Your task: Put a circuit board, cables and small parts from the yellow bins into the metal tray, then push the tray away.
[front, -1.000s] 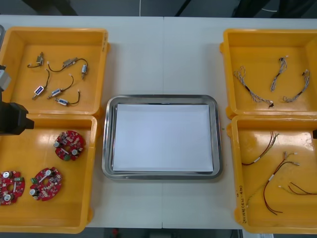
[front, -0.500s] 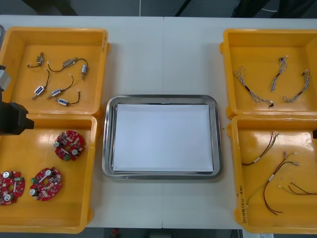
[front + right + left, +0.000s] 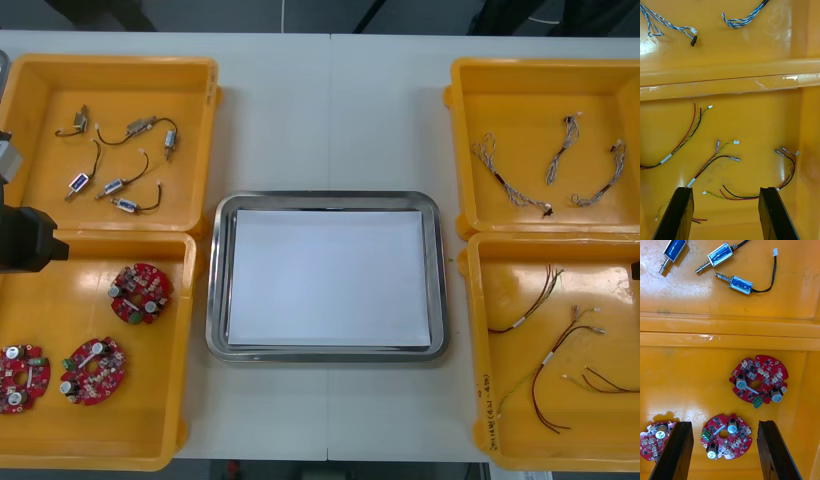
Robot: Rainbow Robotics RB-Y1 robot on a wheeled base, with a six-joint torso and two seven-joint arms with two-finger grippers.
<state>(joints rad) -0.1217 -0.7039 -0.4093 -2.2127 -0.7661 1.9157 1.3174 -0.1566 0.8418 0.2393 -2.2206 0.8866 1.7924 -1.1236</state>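
While the metal tray (image 3: 440, 280) is seen mid-way across the surface (image 3: 330, 110), the left end effector (image 3: 725, 423) is held open, nothing gripped, over circuit boards (image 3: 763, 375) by the left edge. The right end effector (image 3: 726, 188) is spread likewise over red and yellow cables (image 3: 665, 158) by the right edge.

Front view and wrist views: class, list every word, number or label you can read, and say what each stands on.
No text reads clearly.
Dark print on the near right yellow plastic bin, inner wall: too small to read.
Faint stamped mark on the far left yellow bin, rim: unreadable.
Round red circuit boards: no legible markings.
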